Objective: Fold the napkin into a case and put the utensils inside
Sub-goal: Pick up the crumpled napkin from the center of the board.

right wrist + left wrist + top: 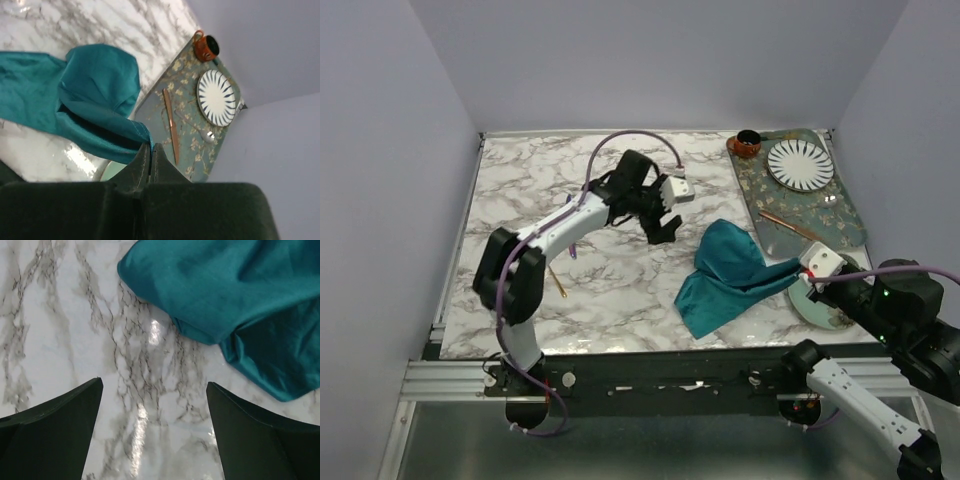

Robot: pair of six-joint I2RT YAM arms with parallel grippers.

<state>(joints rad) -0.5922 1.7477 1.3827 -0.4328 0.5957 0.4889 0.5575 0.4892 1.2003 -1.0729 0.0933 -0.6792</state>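
The teal napkin (728,272) lies crumpled on the marble table, right of centre. My right gripper (804,277) is shut on its right corner and holds that corner stretched over a pale green saucer; the right wrist view shows the jaws (151,146) pinching the hem of the napkin (95,90). My left gripper (661,232) is open and empty, hovering just left of the cloth; its view shows bare marble between the fingers (154,385) and the napkin (225,295) ahead. A gold utensil (560,283) and a purple one (572,251) lie near the left arm, partly hidden by it.
A floral tray (825,212) at the back right holds a striped plate (800,165), a brown cup (748,143) and a copper-pink stick (790,227). The pale green saucer (817,309) sits at the near right, under the right gripper.
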